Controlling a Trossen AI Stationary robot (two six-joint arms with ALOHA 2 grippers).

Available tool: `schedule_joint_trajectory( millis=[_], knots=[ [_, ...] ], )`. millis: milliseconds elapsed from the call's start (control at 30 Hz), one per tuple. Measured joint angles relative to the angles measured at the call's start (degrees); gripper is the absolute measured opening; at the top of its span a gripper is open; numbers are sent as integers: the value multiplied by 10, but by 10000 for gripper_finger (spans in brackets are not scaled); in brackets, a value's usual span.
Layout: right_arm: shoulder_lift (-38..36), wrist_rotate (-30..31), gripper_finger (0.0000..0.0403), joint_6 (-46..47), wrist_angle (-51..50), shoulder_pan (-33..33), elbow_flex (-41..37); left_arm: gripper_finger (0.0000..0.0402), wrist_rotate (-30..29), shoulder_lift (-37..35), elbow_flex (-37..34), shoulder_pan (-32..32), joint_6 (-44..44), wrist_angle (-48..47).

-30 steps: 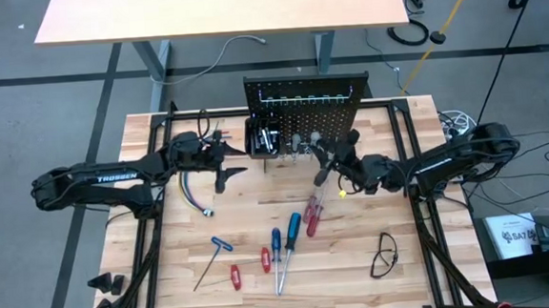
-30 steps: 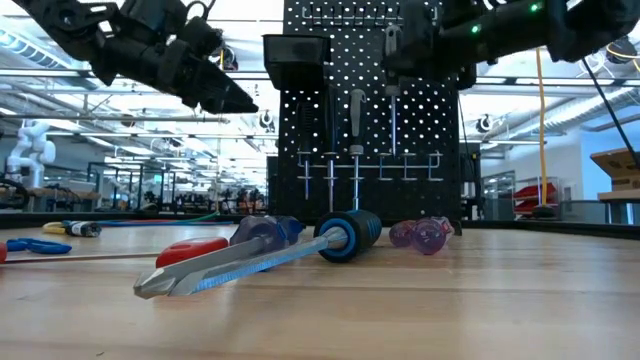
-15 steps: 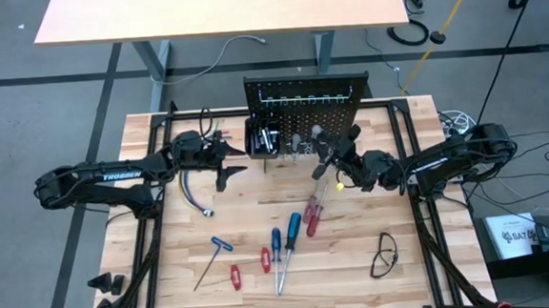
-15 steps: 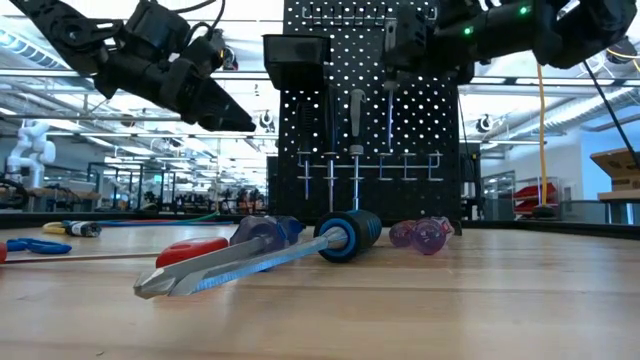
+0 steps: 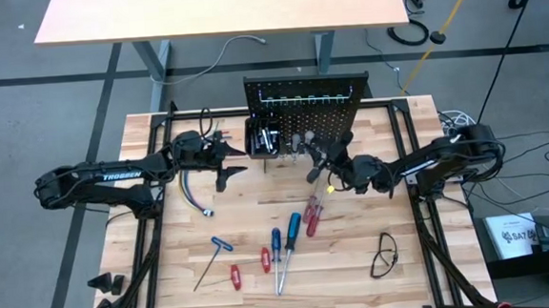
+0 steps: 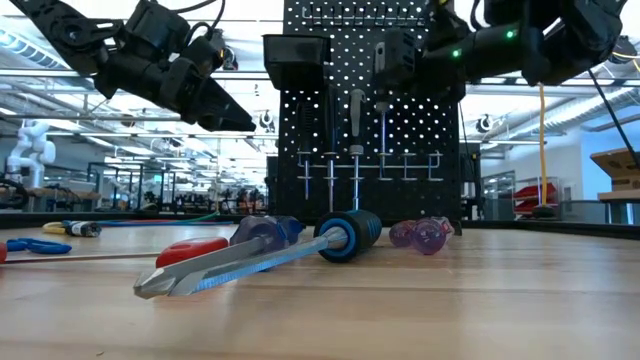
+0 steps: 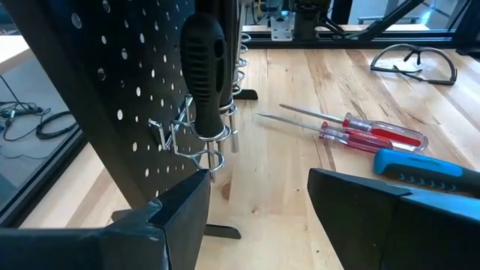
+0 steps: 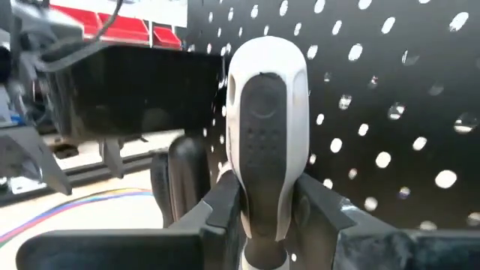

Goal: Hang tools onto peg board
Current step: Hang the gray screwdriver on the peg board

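High view: my right gripper (image 5: 319, 163), fingers clamped on a grey-handled screwdriver (image 8: 266, 142), has slid closer to the peg board (image 5: 307, 102); hanging looks imminent. Left gripper (image 5: 234, 162) waits beside it, fingers spread.

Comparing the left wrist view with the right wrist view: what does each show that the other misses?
Only the left wrist view shows the safety glasses, the red-handled screwdrivers and a blue handle lying on the table, plus a black-handled tool hanging in a ring hook. Only the right wrist view shows the right gripper shut on a grey-and-black screwdriver handle, and the black bin. Both show the peg board.
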Motion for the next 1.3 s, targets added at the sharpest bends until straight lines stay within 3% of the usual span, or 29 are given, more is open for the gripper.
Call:
schedule_joint_trajectory(
  millis=[400, 867, 1100, 1300],
  knots=[
    [26, 2, 81, 15, 4, -21, 0, 233, 5, 0, 0, 0, 0, -1],
    [26, 0, 83, 60, -66, -24, 0, 233, 5, 0, 0, 0, -5, -2],
    [26, -3, 160, 81, -91, -24, 0, 233, 5, 0, 0, 0, -11, -2],
    [26, -3, 188, 81, -91, -24, 0, 233, 5, 0, 0, 0, -13, -2]
  ],
)
